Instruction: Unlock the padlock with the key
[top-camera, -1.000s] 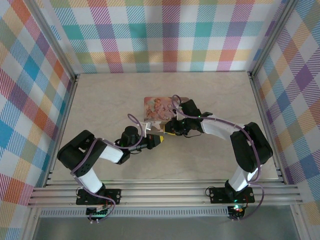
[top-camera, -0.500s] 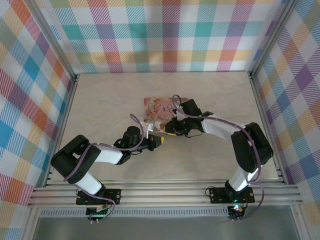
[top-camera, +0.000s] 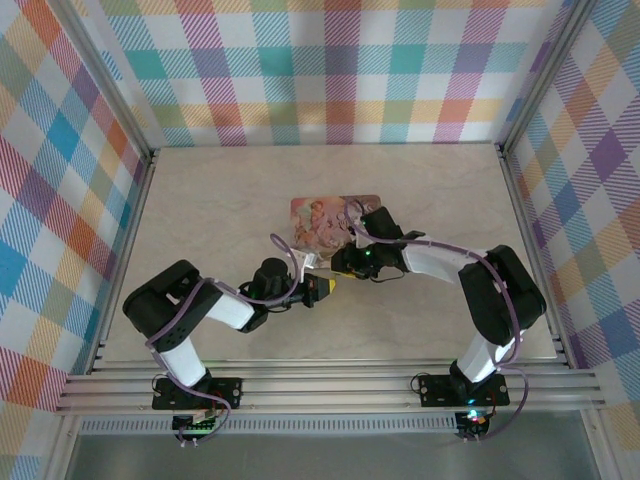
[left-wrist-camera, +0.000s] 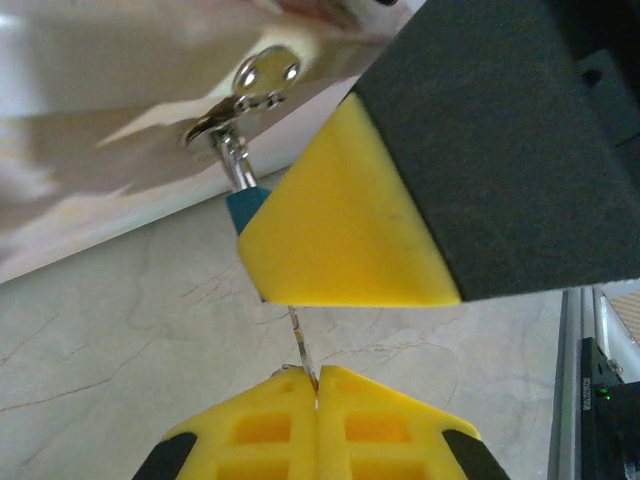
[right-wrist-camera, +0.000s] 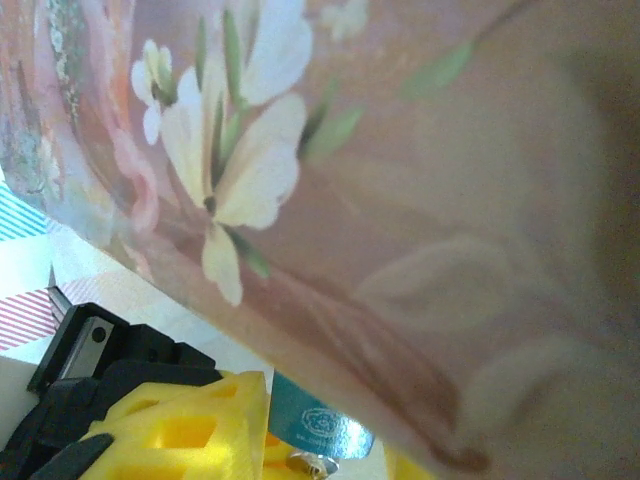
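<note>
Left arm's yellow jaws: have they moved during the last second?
Yes, slightly. The left gripper, jaws shut on the key, has shifted right and nearer the front rail.

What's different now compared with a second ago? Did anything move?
The left arm's elbow swung outward, then back in, and the left hand crept slightly nearer and rightward. The tin shifted a touch right. Unchanged: both hands meet at the tin's near edge, the right hand by the padlock, the left hand shut on the key.
</note>
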